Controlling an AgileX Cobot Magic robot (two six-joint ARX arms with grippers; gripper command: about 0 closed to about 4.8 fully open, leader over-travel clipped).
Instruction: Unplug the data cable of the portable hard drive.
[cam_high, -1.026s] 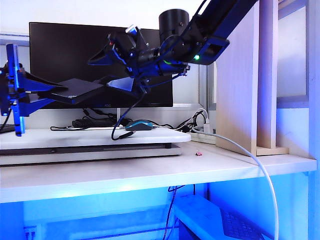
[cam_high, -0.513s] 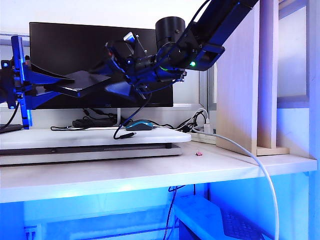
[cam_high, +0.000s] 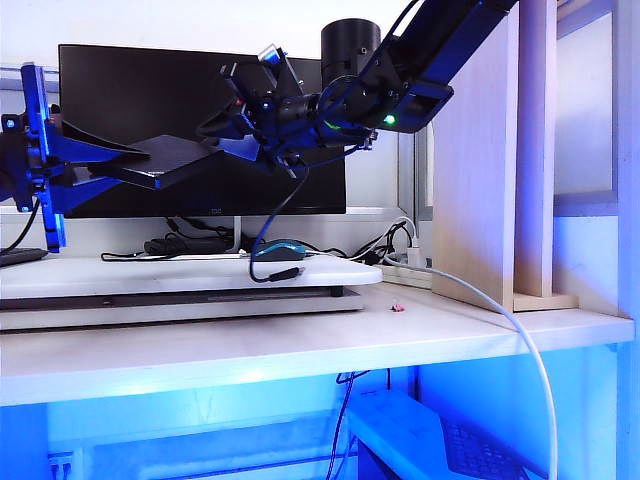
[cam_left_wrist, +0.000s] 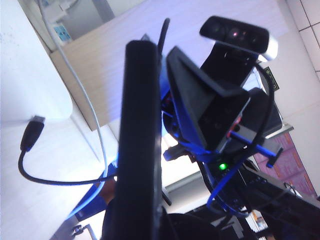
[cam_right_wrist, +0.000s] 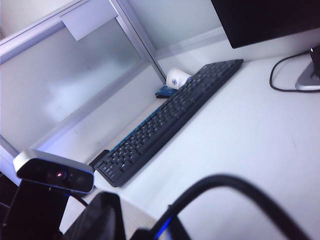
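The left gripper (cam_high: 150, 170), fingers pinching the portable hard drive (cam_high: 180, 160), holds the flat matte-black slab above the desk (cam_high: 300, 345). At its 3 o'clock the right gripper (cam_high: 235, 135) meets the data cable (cam_high: 272, 225); whether its fingers are clamped I cannot tell. The thin black cord dangles, plug (cam_left_wrist: 31, 132) free. Next: close the right gripper, if it is not closed already.

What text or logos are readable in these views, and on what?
Monitor: small logo on the lower bezel, too small to read.
White cup behind the keyboard: blue round emblem, blurred, unreadable.
Portable hard drive, data cable: no visible marking.
Nothing else legible.
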